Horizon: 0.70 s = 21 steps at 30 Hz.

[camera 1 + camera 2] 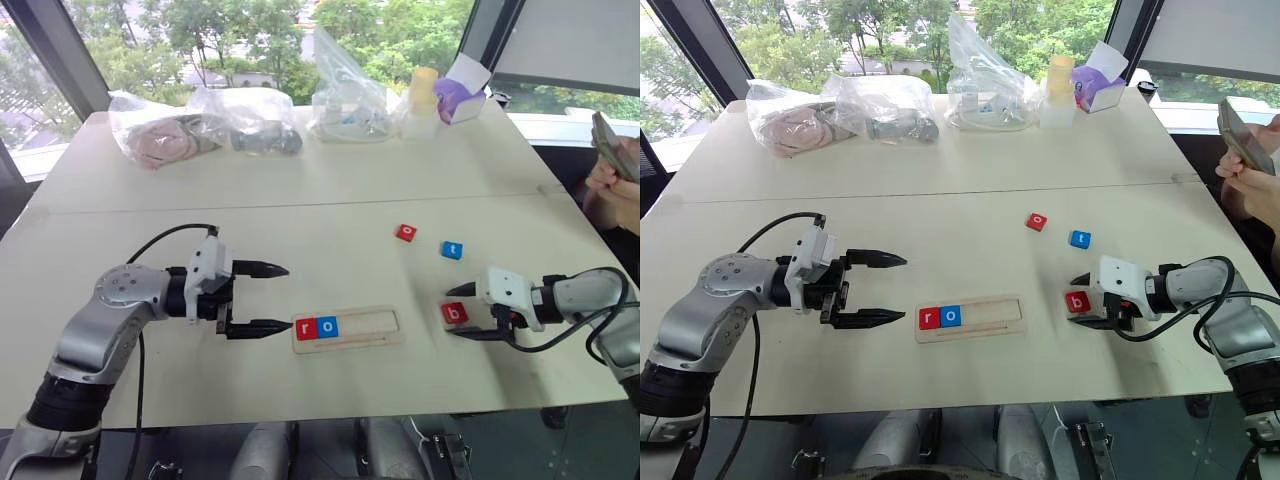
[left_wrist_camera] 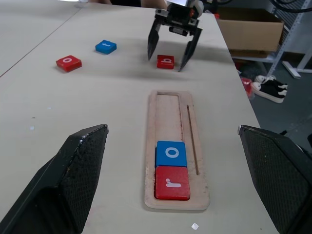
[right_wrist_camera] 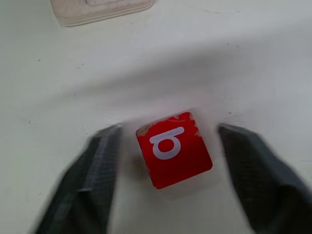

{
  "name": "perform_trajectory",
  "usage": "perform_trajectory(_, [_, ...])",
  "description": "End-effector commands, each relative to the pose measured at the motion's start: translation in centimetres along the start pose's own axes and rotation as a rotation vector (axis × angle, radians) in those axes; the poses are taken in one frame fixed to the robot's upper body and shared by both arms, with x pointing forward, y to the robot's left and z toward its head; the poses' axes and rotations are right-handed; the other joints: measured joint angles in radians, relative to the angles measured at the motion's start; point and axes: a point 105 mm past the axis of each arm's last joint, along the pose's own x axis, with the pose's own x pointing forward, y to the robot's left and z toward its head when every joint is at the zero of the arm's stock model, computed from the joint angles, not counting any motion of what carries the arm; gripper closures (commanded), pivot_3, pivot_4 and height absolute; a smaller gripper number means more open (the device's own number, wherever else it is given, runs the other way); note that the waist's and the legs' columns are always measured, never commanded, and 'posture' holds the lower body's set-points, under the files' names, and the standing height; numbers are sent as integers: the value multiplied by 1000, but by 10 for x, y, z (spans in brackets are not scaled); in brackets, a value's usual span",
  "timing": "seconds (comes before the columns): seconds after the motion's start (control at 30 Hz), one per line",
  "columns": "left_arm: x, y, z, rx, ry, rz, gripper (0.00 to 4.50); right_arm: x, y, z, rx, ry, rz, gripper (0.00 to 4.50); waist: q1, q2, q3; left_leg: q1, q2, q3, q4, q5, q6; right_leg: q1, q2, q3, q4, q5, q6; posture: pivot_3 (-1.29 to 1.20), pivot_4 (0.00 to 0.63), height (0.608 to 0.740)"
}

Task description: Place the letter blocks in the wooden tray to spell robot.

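— Where lay the red b block [image 1: 454, 313]?

— Near the surface's right edge, between the right end effector [image 1: 462, 311] fingers, not yet clamped. Left end effector [image 1: 268, 298] wide open beside the wooden tray [image 1: 385, 327].

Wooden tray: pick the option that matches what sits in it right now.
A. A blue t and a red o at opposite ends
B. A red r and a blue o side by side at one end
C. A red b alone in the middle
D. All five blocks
B. The wooden tray holds just the red r and the blue o, touching at one end; the red b, the other red o and the blue t lie on the table.
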Motion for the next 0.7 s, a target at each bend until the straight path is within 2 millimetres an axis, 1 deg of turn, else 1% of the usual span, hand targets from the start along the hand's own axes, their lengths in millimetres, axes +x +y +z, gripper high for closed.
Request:
perform_trajectory(0.03, [-3, 2, 9, 38, -5, 11, 0, 1, -2, 0, 24, -6, -10, 3322, -1, 0, 0, 0, 0, 0, 0, 0, 0, 0, 0, 0, 0, 0, 0, 0, 150, 740])
perform_trajectory(0.17, [-3, 3, 9, 39, -5, 14, 0, 1, -3, 6, 12, -7, -17, 3338, -1, 0, 0, 0, 0, 0, 0, 0, 0, 0, 0, 0, 0, 0, 0, 0, 150, 740])
perform_trajectory(0.23, [-4, 3, 10, 40, -5, 14, 0, 2, -3, 18, -8, -32, -9, 3338, -2, 0, 0, 0, 0, 0, 0, 0, 0, 0, 0, 0, 0, 0, 0, 0, 150, 740])
perform_trajectory(0.33, [-4, 4, 10, 41, -5, 13, 0, 7, 1, 49, -45, -95, 27, 3338, -3, 0, 0, 0, 0, 0, 0, 0, 0, -1, 0, 1, 1, 0, 0, 0, 150, 740])
perform_trajectory(0.4, [-3, 4, 10, 41, -6, 12, 0, 12, 8, 71, -76, -130, 67, 3338, -2, 0, 0, 0, 1, 0, 0, 0, 0, -1, 0, 1, 1, 0, 0, 0, 150, 740])
perform_trajectory(0.47, [-3, 4, 10, 42, -7, 11, 0, 23, 19, 93, -123, -157, 121, 3338, -1, 0, 0, 0, 1, 0, 0, 0, 0, -1, 0, 1, 1, 0, 0, 0, 150, 740])
perform_trajectory(0.5, [-2, 5, 10, 42, -9, 11, 0, 29, 24, 100, -142, -165, 142, 3338, 0, 0, 0, -1, 1, -1, 0, 0, 0, -1, 0, 1, 1, 0, 0, 0, 150, 740])
perform_trajectory(0.57, [-2, 5, 10, 43, -11, 13, 0, 38, 31, 108, -152, -167, 166, 3338, 1, 0, 0, -1, 1, -1, 0, 0, 0, -1, 0, 0, 1, 0, 0, 0, 150, 740])
perform_trajectory(0.7, [-2, 4, 10, 40, -14, 15, 0, 56, 35, 113, -164, -155, 180, 3338, 3, 0, 0, -1, -1, -1, 0, 0, 0, -1, -1, 0, 0, 0, 0, 0, 150, 740])
